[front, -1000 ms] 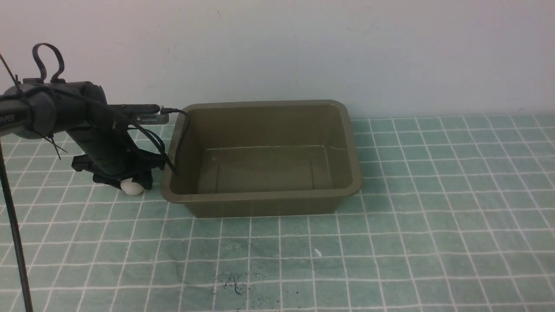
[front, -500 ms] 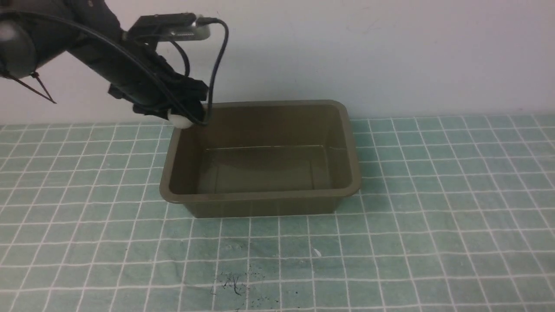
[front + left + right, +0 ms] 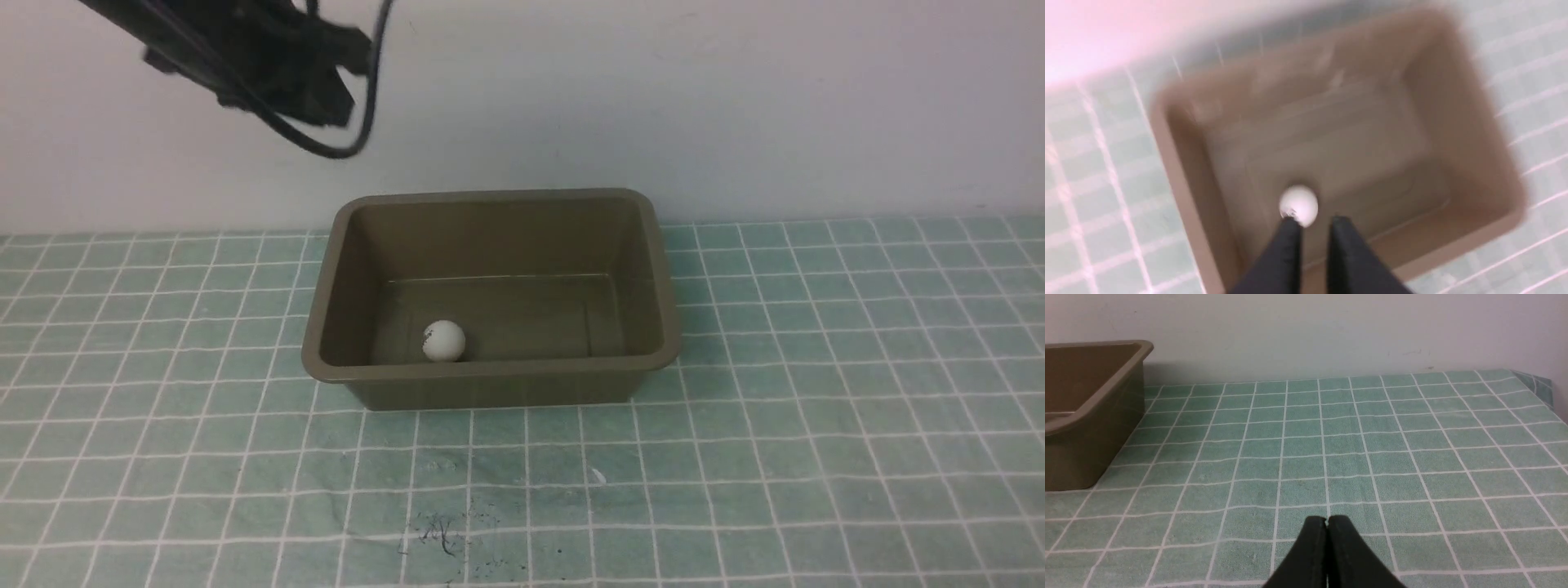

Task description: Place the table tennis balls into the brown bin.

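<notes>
The white table tennis ball (image 3: 444, 340) lies on the floor of the brown bin (image 3: 490, 369), near its front wall and left of centre. My left gripper (image 3: 322, 102) hangs high above the bin's back left corner, open and empty. The blurred left wrist view looks down into the bin (image 3: 1177, 163): the ball (image 3: 1299, 204) sits far below the parted tips of the left gripper (image 3: 1314, 222). My right gripper (image 3: 1327, 519) is shut on nothing, low over the cloth to the right of the bin (image 3: 1086, 428). It does not show in the front view.
A green checked cloth (image 3: 735, 457) covers the table. A white wall (image 3: 653, 98) rises just behind the bin. Dark scribbles (image 3: 437, 531) mark the cloth near the front edge. The cloth's right edge (image 3: 1541, 386) shows in the right wrist view.
The left gripper carried the ball from the cloth left of the bin up over the bin's back left corner, let it go and rose higher. The ball now lies inside the bin.
</notes>
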Controlling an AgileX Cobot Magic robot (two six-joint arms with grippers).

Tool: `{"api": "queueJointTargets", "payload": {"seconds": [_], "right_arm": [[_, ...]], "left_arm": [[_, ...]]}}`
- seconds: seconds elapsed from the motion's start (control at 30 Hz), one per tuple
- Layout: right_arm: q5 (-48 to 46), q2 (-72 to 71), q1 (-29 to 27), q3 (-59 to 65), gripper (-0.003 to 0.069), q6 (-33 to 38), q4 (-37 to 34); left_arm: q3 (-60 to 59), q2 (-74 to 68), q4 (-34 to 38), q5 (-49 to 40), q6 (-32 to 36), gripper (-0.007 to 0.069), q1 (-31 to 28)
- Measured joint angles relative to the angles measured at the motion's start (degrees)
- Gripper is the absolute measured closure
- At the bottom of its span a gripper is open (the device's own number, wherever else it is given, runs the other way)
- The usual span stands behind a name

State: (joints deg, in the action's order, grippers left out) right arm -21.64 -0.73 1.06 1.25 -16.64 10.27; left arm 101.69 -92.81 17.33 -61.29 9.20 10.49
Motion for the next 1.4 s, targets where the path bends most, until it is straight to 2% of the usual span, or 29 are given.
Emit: {"api": "queueJointTargets", "payload": {"seconds": [0.13,0.63,0.73,0.93,1.07,1.17,1.4], "right_arm": [[0.0,0.0,0.0,0.0,0.0672,0.0,0.0],[0.0,0.0,0.0,0.0,0.0672,0.0,0.0],[0.0,0.0,0.0,0.0,0.0672,0.0,0.0],[0.0,0.0,0.0,0.0,0.0672,0.0,0.0],[0.0,0.0,0.0,0.0,0.0672,0.0,0.0],[0.0,0.0,0.0,0.0,0.0672,0.0,0.0],[0.0,0.0,0.0,0.0,0.0672,0.0,0.0]], "left_arm": [[-1.9,11.3,-0.1,0.1,1.5,0.0628,0.7],[-3.8,34.2,-0.9,-5.0,3.4,0.0629,0.7],[-3.8,38.3,-3.5,-6.8,2.9,0.0629,0.7],[-5.6,44.9,-11.6,-9.3,-3.0,0.0629,0.7],[-13.9,50.2,-13.8,-6.3,-4.7,0.0629,0.7],[-29.9,59.0,-13.9,4.0,-4.7,0.0629,-1.3],[-76.0,82.0,-13.9,34.5,-4.6,0.0629,-8.3]]}}
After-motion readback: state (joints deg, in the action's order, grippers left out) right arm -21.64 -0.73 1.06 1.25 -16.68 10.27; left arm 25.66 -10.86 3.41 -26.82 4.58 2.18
